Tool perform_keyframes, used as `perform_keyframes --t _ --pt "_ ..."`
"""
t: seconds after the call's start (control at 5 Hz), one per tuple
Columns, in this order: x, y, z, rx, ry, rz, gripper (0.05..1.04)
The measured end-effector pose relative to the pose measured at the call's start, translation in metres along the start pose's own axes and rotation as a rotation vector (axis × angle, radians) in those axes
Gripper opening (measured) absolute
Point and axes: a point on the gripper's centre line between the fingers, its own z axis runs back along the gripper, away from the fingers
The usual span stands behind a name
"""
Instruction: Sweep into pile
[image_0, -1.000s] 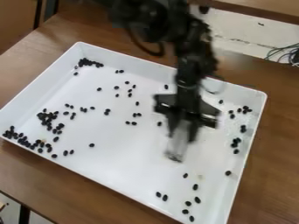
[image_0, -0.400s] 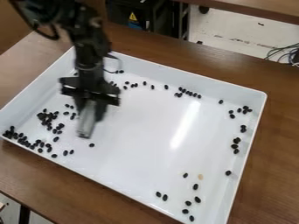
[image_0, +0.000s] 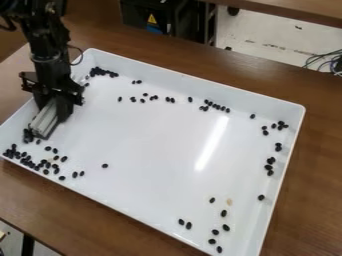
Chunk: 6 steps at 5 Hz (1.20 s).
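Observation:
The gripper (image_0: 48, 116) hangs over the left side of the white tray, its fingers around a pale grey block-like tool (image_0: 44, 120) whose lower end is down by the tray's left wall. Some black beans (image_0: 28, 134) lie against that end. A dense band of beans (image_0: 27, 160) runs along the near left corner. Another cluster (image_0: 100, 71) sits in the far left corner, and a loose row (image_0: 215, 105) follows the far wall. More beans (image_0: 270, 164) are scattered by the right wall and near the front right (image_0: 224, 213).
The large white tray (image_0: 153, 150) has raised walls on all sides and stands on a brown wooden table (image_0: 200, 62). A pale bean-sized piece (image_0: 229, 202) lies at its front right. Behind the table are a dark box (image_0: 143, 15) and cables (image_0: 327, 61).
The gripper and grey tool have swept left across the tray, from right of centre to the left wall. Beans from the middle and the left cluster have shifted toward the far and left sides.

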Motion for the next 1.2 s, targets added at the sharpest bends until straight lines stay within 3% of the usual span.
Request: perform_keyframes --t 0.2,0.4,0.6,0.8,1.2 --pt "0.003 -0.017 0.004 0.0 0.0 -0.08 0.364" --pt "0.005 -0.055 0.015 -0.014 -0.027 -0.159 0.364" --pt "-0.001 -0.111 0.04 -0.053 -0.061 -0.257 0.364" --pt "-0.022 -0.153 0.052 -0.034 -0.07 -0.364 0.364" --pt "-0.073 -0.236 0.055 -0.064 -0.046 -0.713 0.364"
